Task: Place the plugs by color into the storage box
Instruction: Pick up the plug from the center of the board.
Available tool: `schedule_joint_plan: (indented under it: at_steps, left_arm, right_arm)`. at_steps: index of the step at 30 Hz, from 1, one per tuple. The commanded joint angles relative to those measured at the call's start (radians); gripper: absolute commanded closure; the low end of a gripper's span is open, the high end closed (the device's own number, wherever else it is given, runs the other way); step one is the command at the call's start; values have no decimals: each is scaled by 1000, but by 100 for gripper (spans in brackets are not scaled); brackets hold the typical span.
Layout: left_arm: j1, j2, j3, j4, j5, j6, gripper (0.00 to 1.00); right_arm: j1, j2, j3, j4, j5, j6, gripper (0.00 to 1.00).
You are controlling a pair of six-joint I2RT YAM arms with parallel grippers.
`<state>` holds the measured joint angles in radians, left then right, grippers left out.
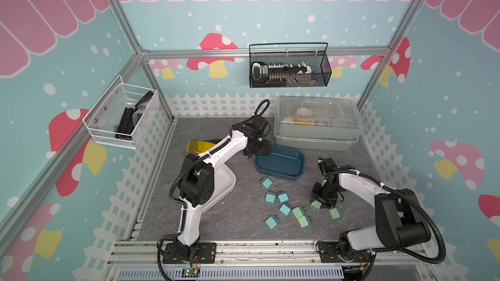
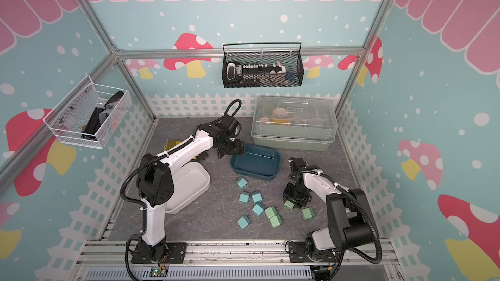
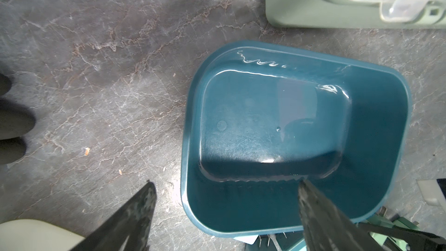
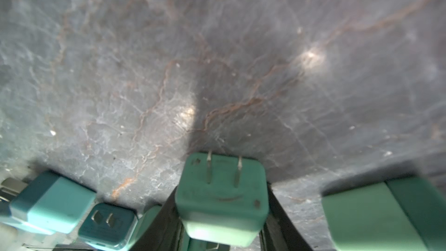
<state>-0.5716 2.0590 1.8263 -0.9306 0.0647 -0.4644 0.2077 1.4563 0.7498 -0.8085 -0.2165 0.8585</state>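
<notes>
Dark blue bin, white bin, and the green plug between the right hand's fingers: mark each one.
Dark blue bin (image 1: 281,161): a top view, on its bare floor.
White bin (image 1: 222,182): a top view, on its bare inner surface.
Gripped green plug (image 4: 222,196): right wrist view, on its pronged face.

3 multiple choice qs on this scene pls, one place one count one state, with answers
1. The left tool is A) above the dark teal plastic tub's rim B) at its base C) unseen
2. Count of light blue square plastic plugs on the grey table: A) three B) five C) seven
3. The right tool is A) open, empty B) shut on a pale green square plastic plug C) unseen
1A, fingers straddle the rim; 2B, five show in both top views; 3B, wrist view shows it clamped.
</notes>
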Motion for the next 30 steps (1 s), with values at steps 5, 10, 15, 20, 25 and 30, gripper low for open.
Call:
schedule_joint_plan:
  at_steps: [5, 10, 15, 20, 25, 30]
  left_arm:
    - [-3, -23, -29, -4, -12, -18, 12]
    - [-1, -28, -13, -4, -8, -26, 11]
    - [6, -55, -23, -4, -23, -34, 11]
    - [28, -99, -70, -4, -42, -37, 11]
    - [51, -144, -117, 4, -60, -39, 11]
    - [64, -173, -149, 8, -66, -42, 11]
  right_arm:
    - [4, 82, 107, 48, 120, -122, 68]
    - [4, 122, 216, -15, 161, -187, 69]
    - [5, 134, 367, -100, 168, -219, 69]
    - [13, 189, 537, -153, 128, -229, 70]
    - [73, 311, 724, -172, 113, -240, 70]
    - [137, 435, 857, -178, 114, -256, 69]
